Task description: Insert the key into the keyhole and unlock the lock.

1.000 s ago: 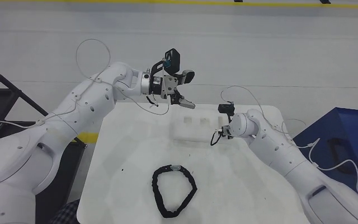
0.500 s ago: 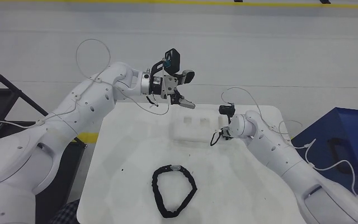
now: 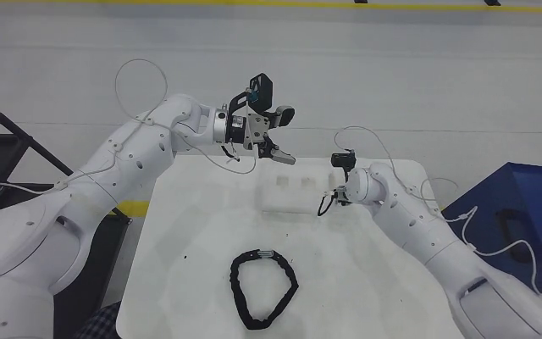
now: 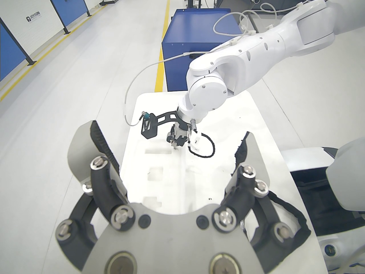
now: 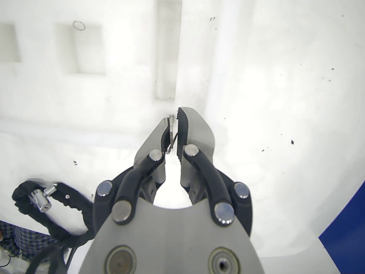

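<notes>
White table (image 3: 364,280), bearing a white foam tray (image 3: 292,202) with rectangular recesses at the far side and a black chain lock (image 3: 264,254) looped near the front, its silver cylinder on the side toward the tray. Right gripper (image 5: 174,121): fingers closed on a thin metal key (image 5: 170,136), at the tray's end just beside a narrow slot. Left gripper (image 3: 278,154): fingers spread, holding nothing, raised over the table's far edge, well apart from the lock.

Dark logo with lettering on white barrier panels (image 4: 33,18), background.
</notes>
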Robot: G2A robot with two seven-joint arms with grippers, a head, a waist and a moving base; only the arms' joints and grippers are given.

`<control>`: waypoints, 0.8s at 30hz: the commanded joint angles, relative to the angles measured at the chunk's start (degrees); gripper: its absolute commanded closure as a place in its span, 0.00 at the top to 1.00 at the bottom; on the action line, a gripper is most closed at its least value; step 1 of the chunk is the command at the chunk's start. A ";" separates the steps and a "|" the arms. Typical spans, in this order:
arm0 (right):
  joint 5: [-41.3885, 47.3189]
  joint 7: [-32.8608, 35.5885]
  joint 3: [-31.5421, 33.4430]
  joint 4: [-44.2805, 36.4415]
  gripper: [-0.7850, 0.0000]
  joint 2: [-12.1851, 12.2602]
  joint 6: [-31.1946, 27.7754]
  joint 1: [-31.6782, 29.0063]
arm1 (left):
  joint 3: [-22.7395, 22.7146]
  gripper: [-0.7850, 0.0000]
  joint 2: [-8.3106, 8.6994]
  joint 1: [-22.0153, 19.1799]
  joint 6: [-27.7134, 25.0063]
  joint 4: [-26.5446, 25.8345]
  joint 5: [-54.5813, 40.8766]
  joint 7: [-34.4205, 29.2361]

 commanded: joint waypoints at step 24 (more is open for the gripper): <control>17.83 6.17 32.39 -29.89 0.00 9.40 -17.66 -17.51 | 0.00 1.00 0.00 0.00 0.00 0.00 -0.01 -0.02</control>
